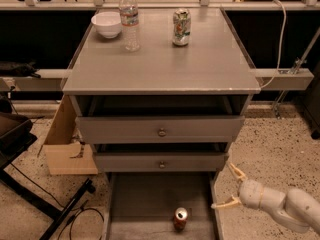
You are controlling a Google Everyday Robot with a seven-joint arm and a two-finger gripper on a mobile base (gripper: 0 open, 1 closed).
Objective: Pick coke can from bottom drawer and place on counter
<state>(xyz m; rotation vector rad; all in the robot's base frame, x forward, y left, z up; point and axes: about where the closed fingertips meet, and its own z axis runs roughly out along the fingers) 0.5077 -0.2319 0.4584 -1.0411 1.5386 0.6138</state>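
Note:
The coke can point(180, 219), red-orange with a silver top, stands upright in the open bottom drawer point(145, 196), near its front and a little right of centre. My gripper point(228, 187) is open and empty, reaching in from the lower right. Its fingertips are just over the drawer's right rim, to the right of the can and above it, apart from it. The grey counter point(160, 61) tops the cabinet above.
On the counter stand a white bowl point(107, 23), a clear water bottle point(129, 20) and a green-and-white can point(181, 27). Two knobbed drawers point(161, 129) are above the bottom one. A cardboard box point(65, 144) and a black stand point(30, 184) are on the floor at left.

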